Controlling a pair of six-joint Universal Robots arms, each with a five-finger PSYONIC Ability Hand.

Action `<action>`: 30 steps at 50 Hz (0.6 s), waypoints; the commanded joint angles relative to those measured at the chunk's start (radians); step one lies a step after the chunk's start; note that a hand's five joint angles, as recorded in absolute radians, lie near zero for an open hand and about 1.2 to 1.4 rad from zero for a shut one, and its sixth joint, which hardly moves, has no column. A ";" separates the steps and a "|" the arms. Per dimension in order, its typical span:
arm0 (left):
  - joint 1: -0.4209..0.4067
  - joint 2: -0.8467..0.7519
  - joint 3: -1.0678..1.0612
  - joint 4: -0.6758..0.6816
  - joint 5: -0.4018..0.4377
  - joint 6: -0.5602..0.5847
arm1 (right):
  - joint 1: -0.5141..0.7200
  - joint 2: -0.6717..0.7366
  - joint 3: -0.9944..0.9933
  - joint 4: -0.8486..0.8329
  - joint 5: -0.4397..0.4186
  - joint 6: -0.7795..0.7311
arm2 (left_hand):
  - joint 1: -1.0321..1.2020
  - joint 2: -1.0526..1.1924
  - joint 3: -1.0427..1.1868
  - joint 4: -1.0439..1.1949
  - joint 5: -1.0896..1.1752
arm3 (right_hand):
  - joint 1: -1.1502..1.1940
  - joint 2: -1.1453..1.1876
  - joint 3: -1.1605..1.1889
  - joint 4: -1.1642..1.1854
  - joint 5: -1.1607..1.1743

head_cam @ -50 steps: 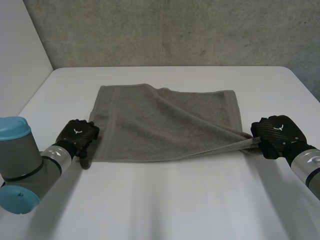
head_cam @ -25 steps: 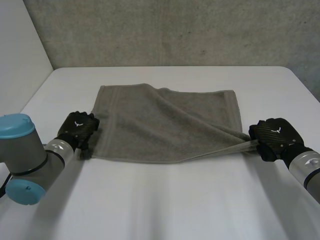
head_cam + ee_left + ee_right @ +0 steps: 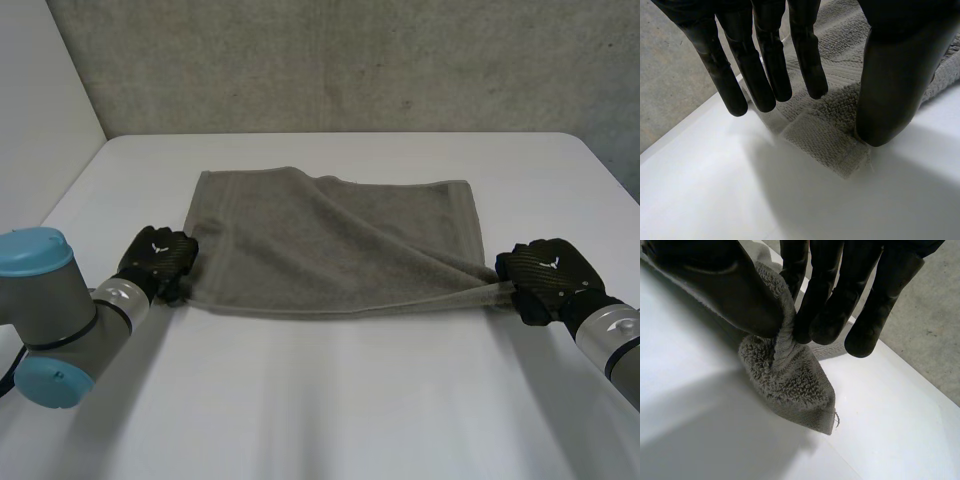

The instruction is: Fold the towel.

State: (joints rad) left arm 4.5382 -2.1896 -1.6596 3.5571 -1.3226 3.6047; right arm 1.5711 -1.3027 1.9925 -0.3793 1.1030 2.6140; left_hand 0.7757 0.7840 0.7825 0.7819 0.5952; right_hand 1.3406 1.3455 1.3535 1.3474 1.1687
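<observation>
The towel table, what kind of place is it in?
Probably a robot lab, not a home: a plain white table, a rough concrete wall behind it, and the robot's left hand and right hand at a grey towel.

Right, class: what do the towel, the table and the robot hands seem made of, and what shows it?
The towel looks like terry cotton, matte grey: tiny loops and a flat woven band show close up. The table is smooth white with a faint sheen, perhaps laminate. The left robot hand and right robot hand are black, with a carbon-fibre-like weave on the backs; the fingers look smooth, maybe plastic or rubber.
</observation>
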 commanded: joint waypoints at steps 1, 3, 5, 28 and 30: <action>-0.001 -0.002 0.000 0.000 0.002 0.000 | 0.001 0.002 0.000 0.000 0.000 -0.002 | 0.001 -0.007 -0.005 -0.005 0.007 | 0.056 0.051 0.043 0.049 0.053; -0.001 -0.004 0.000 0.000 0.002 0.002 | 0.001 0.002 0.000 0.000 0.000 -0.002 | 0.019 0.011 0.012 0.013 0.025 | 0.056 0.051 0.043 0.049 0.053; -0.001 -0.006 0.000 -0.007 0.002 0.002 | 0.001 0.002 0.000 0.002 0.000 -0.002 | 0.383 0.375 0.377 0.377 0.389 | 0.056 0.051 0.043 0.049 0.053; 0.034 0.482 -0.060 -0.087 0.008 -0.280 | 0.004 -0.289 -0.199 0.386 -0.009 0.008 | 0.621 0.612 0.614 0.614 0.627 | 0.056 0.051 0.043 0.049 0.053; 0.045 0.528 -0.060 -0.107 0.010 -0.299 | 0.006 -0.320 -0.234 0.445 -0.014 0.008 | 0.621 0.612 0.614 0.614 0.627 | 0.056 0.051 0.043 0.049 0.053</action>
State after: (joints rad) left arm 4.5550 -1.8189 -1.7127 3.5070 -1.3196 3.3810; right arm 1.5746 -1.5232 1.8672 -0.1422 1.0984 2.6227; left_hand 1.2837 1.3303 1.3148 1.3589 1.1099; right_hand 1.3407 1.3455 1.3549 1.3475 1.1688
